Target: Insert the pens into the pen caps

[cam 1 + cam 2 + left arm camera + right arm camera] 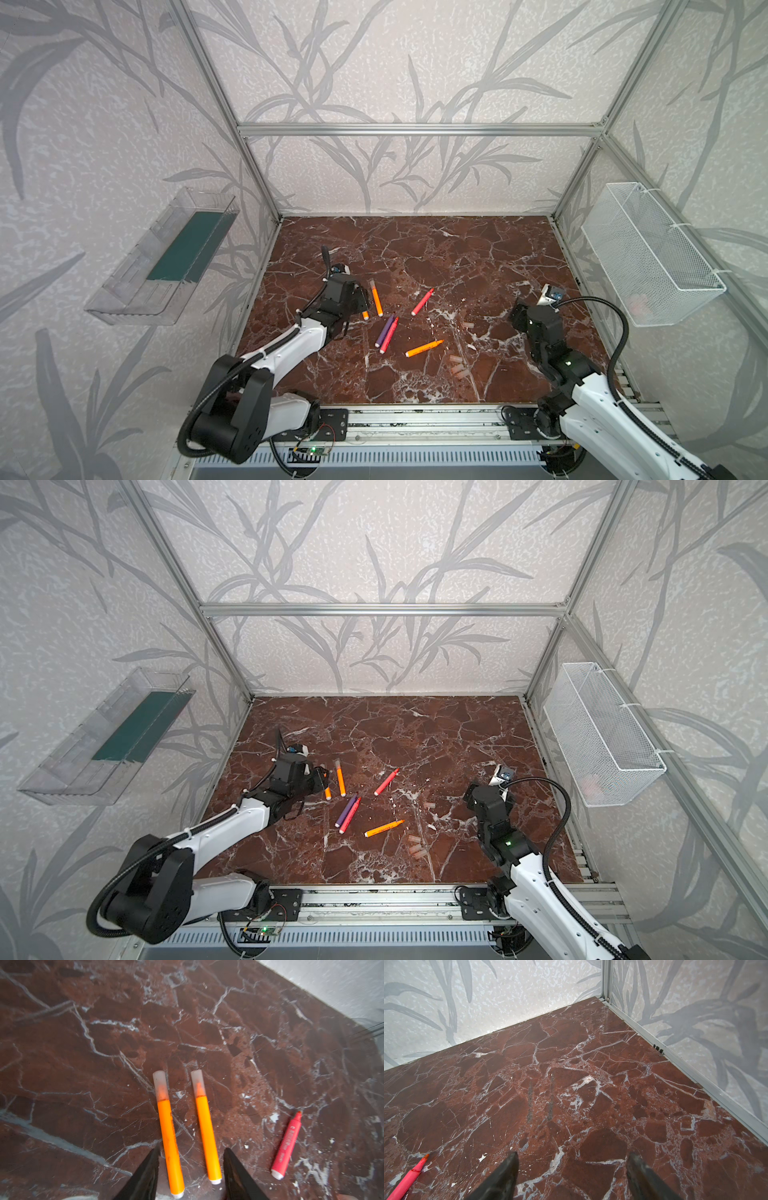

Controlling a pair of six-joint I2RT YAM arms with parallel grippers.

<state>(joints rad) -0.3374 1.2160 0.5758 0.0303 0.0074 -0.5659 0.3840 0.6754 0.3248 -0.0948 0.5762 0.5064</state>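
Observation:
My left gripper (pixel 192 1150) is open low over the marble, and its fingers straddle the butt ends of two orange pens (pixel 170 1147) (pixel 206 1136). Both lie flat with pale pen caps (pixel 160 1084) (pixel 198 1082) on their tips. In a top view the left gripper (pixel 361 305) hides most of one of them. Uncapped pens lie mid-table: a red-pink one (pixel 422 302), a purple one (pixel 385 330) beside another red-pink one (pixel 389 335), and an orange one (pixel 424 348). Loose pen caps (pixel 457 368) (pixel 468 325) lie further right. My right gripper (pixel 572 1159) is open and empty, above bare marble.
A white wire basket (pixel 652 253) hangs on the right wall and a clear plastic tray (pixel 166 257) on the left wall. An aluminium rail (pixel 415 424) runs along the table's front edge. Frame posts stand at the back corners.

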